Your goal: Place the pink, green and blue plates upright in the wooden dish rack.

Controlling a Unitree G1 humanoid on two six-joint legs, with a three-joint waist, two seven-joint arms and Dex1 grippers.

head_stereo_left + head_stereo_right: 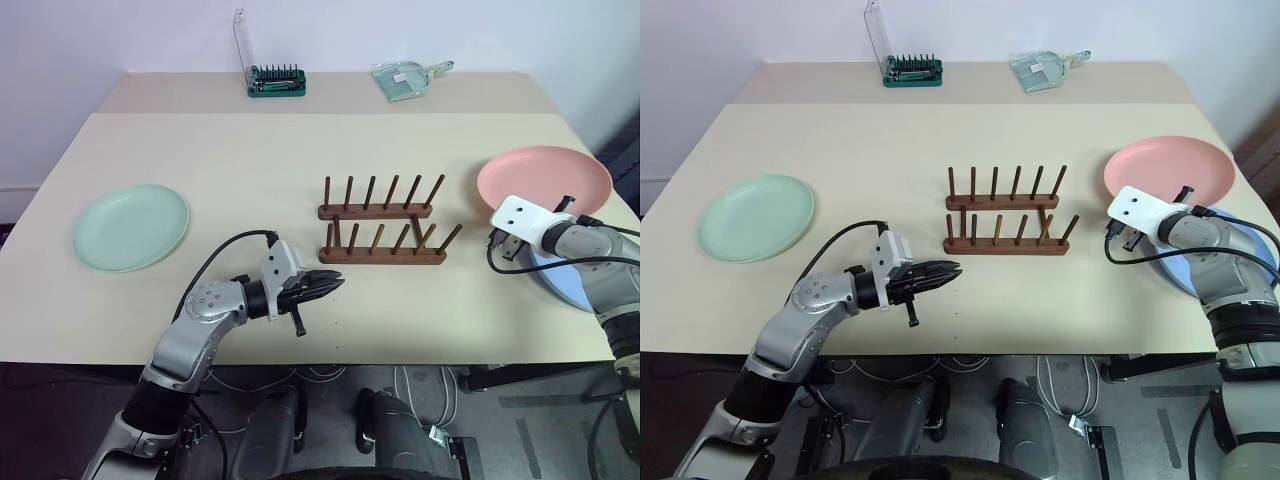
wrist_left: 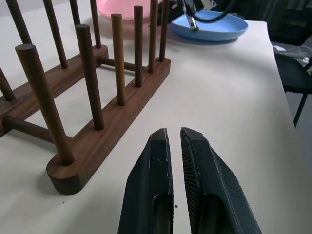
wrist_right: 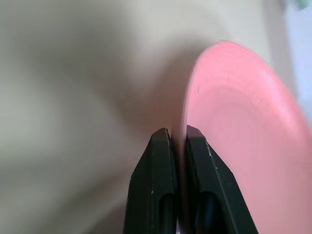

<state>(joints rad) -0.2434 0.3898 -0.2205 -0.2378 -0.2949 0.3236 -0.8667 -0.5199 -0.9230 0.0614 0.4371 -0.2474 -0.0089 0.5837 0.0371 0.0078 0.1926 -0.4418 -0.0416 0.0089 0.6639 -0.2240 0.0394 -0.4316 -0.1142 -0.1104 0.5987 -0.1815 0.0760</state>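
Nearest the camera, the left end effector hovers with fingers together at about 7 o'clock of the wooden dish rack, holding nothing. At 3 o'clock on the table, the right end effector is clamped on the pink plate's rim, the blue plate just beneath. Over at 9 o'clock the green plate lies flat

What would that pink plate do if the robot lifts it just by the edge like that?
The pink plate looks like thin matte plastic, so it is probably light and stiff enough to hold its shape. The right gripper pinches only its rim, so the plate may swing or pivot in the grip. Its smooth, round edge suggests it could slip, or roll if set on edge outside the wooden dish rack.
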